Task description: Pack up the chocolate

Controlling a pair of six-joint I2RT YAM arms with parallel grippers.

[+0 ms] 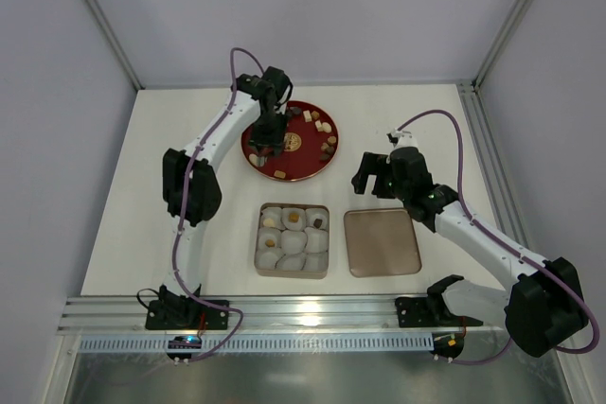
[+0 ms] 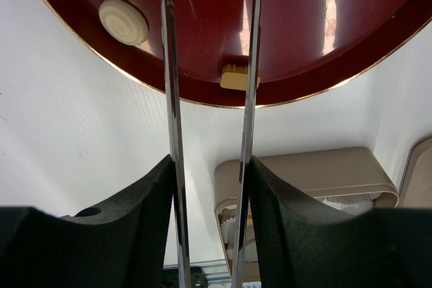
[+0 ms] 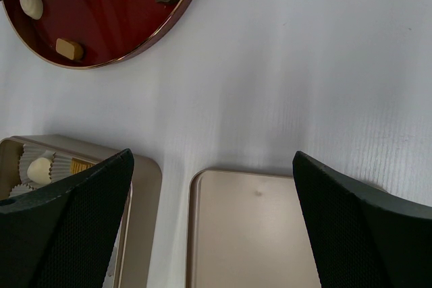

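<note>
Left wrist: the left hand (image 2: pixel 210 5), blades slightly apart and empty, reaches past a tan chocolate (image 2: pixel 235 77) by the plate (image 2: pixel 297 32) rim, fingertips farther in over the plate.

No legible text.
Gold emblem (image 1: pixel 294 142) on plate (image 1: pixel 305 166), just beside left fingers (image 1: pixel 266 142): marks too small to read.

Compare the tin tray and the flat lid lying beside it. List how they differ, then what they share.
The tin tray is filled with white paper cups, some holding chocolate pieces; the lid is bare inside. The tin tray sits directly in front of the red plate; the lid lies off to one side, farther from it. Both are tan, square with rounded corners, lying flat side by side with a gap between.
</note>
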